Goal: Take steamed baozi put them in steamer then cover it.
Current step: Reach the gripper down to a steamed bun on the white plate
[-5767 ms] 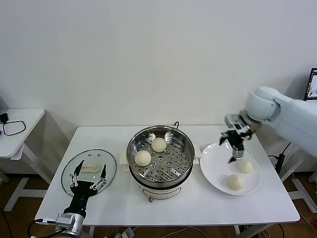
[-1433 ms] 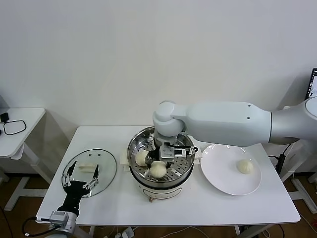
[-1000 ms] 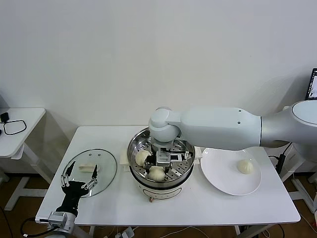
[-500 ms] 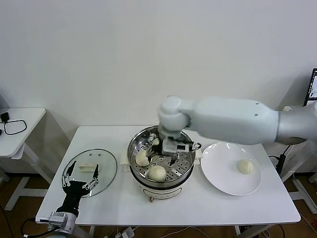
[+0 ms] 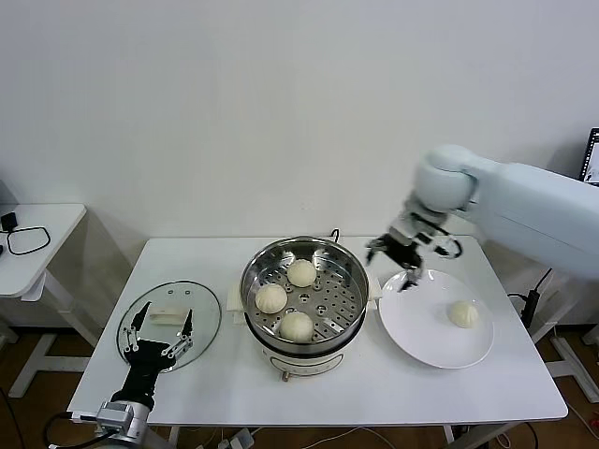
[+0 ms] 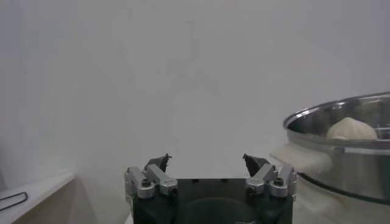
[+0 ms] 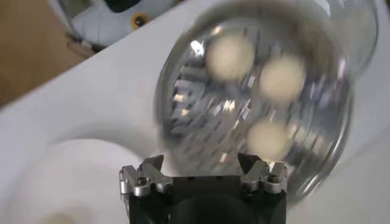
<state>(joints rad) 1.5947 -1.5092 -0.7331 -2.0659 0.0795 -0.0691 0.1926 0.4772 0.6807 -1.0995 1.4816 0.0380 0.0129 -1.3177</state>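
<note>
three steamed baozi sit apart from one another on the perforated basket of the steamer, which stands mid-worktop; the spacing looks deliberate, leaving a bare patch of basket on the side toward the plate for the last bun. that fourth baozi rests on the white plate, just beside the steamer on the robot's right. the right claw hangs empty with its jaws spread wide, above the gap between steamer rim and plate, placed as if to go for that bun. the buns are round, so no long axis; their tops face up. the cover lies flat on the worktop to the steamer's left, its white handle up and set roughly crosswise, ready for a grip from above. the left claw waits wide open at the cover's near edge, probably kept there for the covering step.
</note>
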